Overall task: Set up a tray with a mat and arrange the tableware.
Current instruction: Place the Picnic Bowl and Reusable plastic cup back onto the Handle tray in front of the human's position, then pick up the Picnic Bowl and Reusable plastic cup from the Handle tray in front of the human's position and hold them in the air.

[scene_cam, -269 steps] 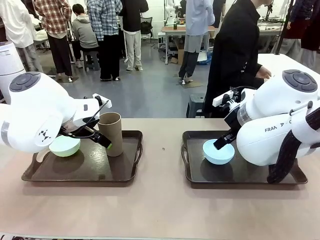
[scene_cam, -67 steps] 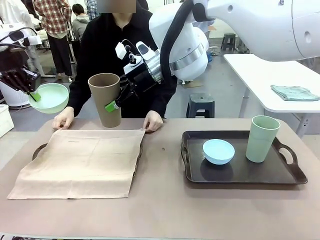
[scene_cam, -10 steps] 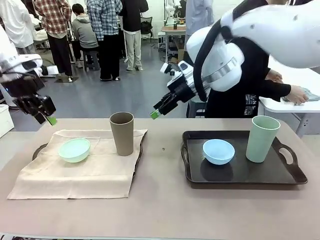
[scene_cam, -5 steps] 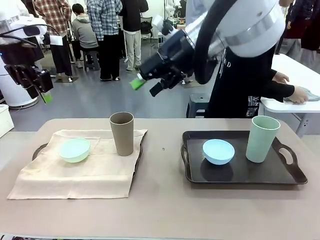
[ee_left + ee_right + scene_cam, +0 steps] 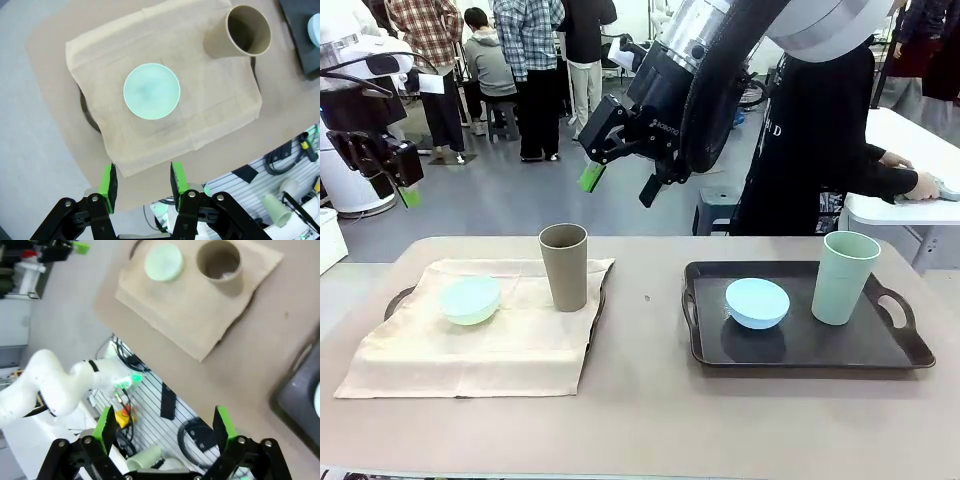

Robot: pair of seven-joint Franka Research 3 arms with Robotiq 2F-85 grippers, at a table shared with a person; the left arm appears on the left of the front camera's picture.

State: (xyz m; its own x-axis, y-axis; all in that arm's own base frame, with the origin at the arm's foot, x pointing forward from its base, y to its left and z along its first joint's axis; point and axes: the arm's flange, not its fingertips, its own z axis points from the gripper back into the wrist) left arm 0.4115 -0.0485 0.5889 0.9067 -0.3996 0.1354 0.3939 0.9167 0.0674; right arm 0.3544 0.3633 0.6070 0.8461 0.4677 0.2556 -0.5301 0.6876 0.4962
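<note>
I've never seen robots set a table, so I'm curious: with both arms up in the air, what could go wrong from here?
The tall tan cup stands on a loose mat that overhangs its tray; a snag on the cloth could topple it or drag the mint bowl. The open right pincer hangs near a person at the far side, so a swing might bump them.

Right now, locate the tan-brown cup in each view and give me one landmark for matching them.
Front view: the tan-brown cup stands upright left of centre, at the far right corner of the mat.
Left wrist view: top right, seen from above, open mouth showing.
Right wrist view: top centre, also seen from above.
Shared landmark: the mint green bowl, beside the cup on the same mat in all three.
</note>
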